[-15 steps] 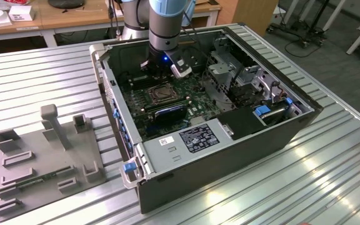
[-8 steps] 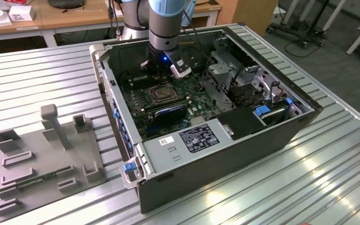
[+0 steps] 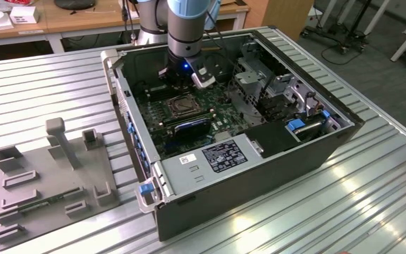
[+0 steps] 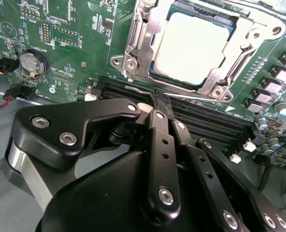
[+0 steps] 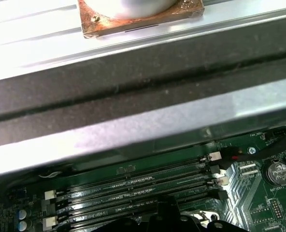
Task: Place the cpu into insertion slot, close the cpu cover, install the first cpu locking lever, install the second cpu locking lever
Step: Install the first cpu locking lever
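Observation:
In the second wrist view the pale silvery cpu (image 4: pixel 191 48) lies flat in the insertion slot (image 4: pixel 157 75). The silvery cpu cover (image 4: pixel 133 46) lies down around it, and the chip shows through the cut-out. A thin metal lever rod (image 4: pixel 138 89) runs along the socket's edge beside the memory slots. My gripper (image 4: pixel 161 98) has its black fingers shut together, with the tips at that rod and nothing between them. In the exterior view the gripper (image 3: pixel 175 82) hangs inside the open computer case, just behind the insertion slot (image 3: pixel 182 106).
Long black memory slots (image 4: pixel 206 118) run right under the fingertips. A coin battery (image 4: pixel 33 63) and small cables lie to one side. The case's metal walls (image 3: pixel 129 132) and a drive cage (image 3: pixel 259 84) hem in the board. A grey parts fixture (image 3: pixel 48 180) lies on the table.

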